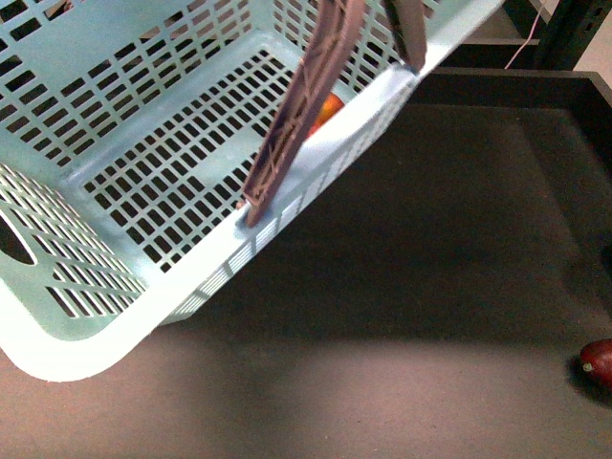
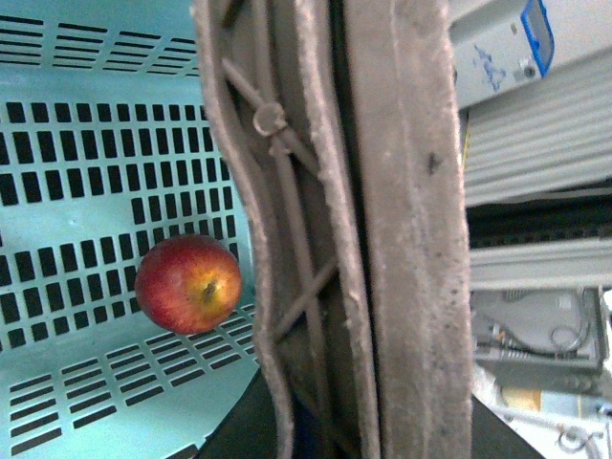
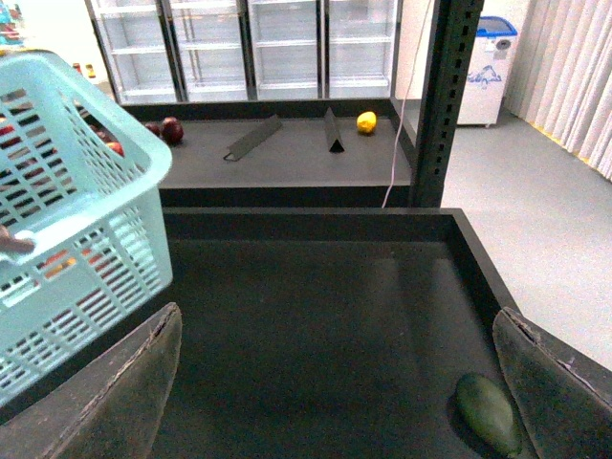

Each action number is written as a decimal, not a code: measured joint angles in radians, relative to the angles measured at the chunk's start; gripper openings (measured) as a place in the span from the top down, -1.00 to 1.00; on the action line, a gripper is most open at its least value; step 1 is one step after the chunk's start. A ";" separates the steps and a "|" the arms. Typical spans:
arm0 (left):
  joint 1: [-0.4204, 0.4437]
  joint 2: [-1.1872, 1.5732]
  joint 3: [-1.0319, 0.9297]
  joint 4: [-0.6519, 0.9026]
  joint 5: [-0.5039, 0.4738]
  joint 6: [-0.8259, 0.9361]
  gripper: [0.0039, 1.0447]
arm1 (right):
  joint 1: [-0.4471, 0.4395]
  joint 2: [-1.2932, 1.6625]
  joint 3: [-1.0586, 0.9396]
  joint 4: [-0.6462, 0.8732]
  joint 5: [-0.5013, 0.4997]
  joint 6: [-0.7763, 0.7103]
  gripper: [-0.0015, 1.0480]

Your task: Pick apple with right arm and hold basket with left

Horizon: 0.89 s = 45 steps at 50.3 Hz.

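The pale mint-blue basket (image 1: 143, 191) hangs tilted above the dark table, filling the left of the front view. Its brownish-purple handle (image 1: 296, 115) runs up out of frame. The red apple (image 2: 188, 284) lies inside the basket on its slotted floor; in the front view only an orange-red sliver of the apple (image 1: 330, 107) shows behind the handle. My left gripper (image 2: 335, 287) is shut on the basket's handle (image 2: 287, 239). My right gripper (image 3: 335, 402) is open and empty above the table, to the right of the basket (image 3: 76, 220).
A dark maroon fruit (image 1: 598, 361) lies at the table's right edge. A green fruit (image 3: 488, 413) lies by my right finger (image 3: 555, 382). The table has a raised black rim (image 3: 306, 222). Behind it are a black post (image 3: 445, 96), a yellow fruit (image 3: 366, 121) and maroon fruits (image 3: 170, 128).
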 joint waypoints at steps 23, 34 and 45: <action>0.355 0.196 0.037 -0.082 -0.035 -0.289 0.71 | 0.000 0.000 0.000 0.000 -0.001 0.000 -0.83; 0.439 0.363 0.159 -0.094 -0.021 -0.329 0.71 | 0.000 0.000 0.000 0.000 0.000 0.000 -0.83; 0.473 0.436 0.177 -0.092 -0.018 -0.383 0.71 | 0.000 0.000 0.000 0.000 -0.001 0.000 -0.83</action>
